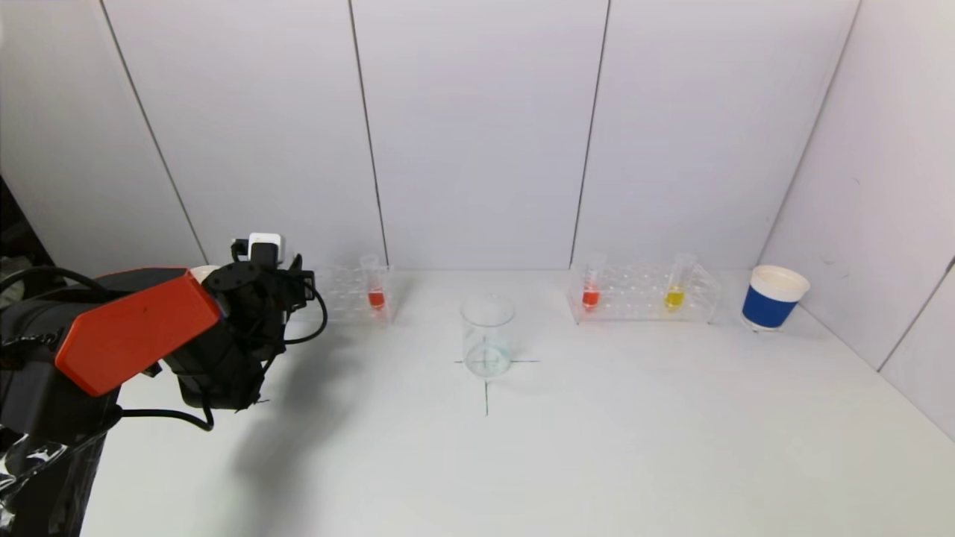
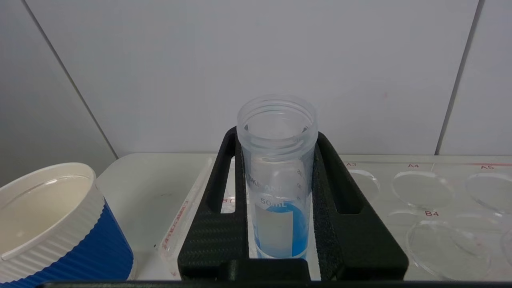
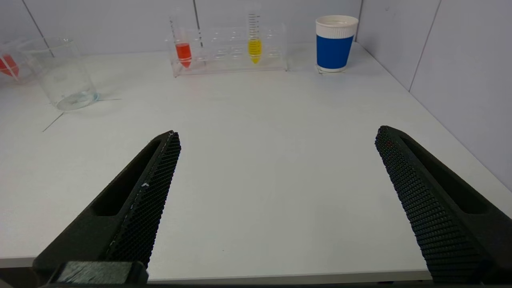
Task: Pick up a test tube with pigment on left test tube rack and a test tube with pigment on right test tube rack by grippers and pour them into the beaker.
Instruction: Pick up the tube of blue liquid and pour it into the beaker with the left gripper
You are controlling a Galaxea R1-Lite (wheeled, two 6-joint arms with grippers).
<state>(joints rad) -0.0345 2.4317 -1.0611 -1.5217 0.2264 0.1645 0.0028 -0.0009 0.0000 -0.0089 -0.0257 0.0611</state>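
Note:
My left gripper (image 2: 276,136) is shut on an upright clear test tube with blue pigment (image 2: 280,224) at the left end of the left rack (image 2: 420,192). In the head view the left gripper (image 1: 287,287) hides that tube; the left rack (image 1: 339,298) also holds a red tube (image 1: 375,292). The right rack (image 1: 642,296) holds a red tube (image 1: 591,291) and a yellow tube (image 1: 675,291). The glass beaker (image 1: 487,335) stands between the racks on a cross mark. My right gripper (image 3: 278,132) is open and empty, high over the table's front edge, far from the right rack (image 3: 228,52).
A blue and white paper cup (image 1: 774,298) stands right of the right rack. Another such cup (image 2: 52,224) stands just left of the left rack, close to my left gripper. White walls close the back and the right side.

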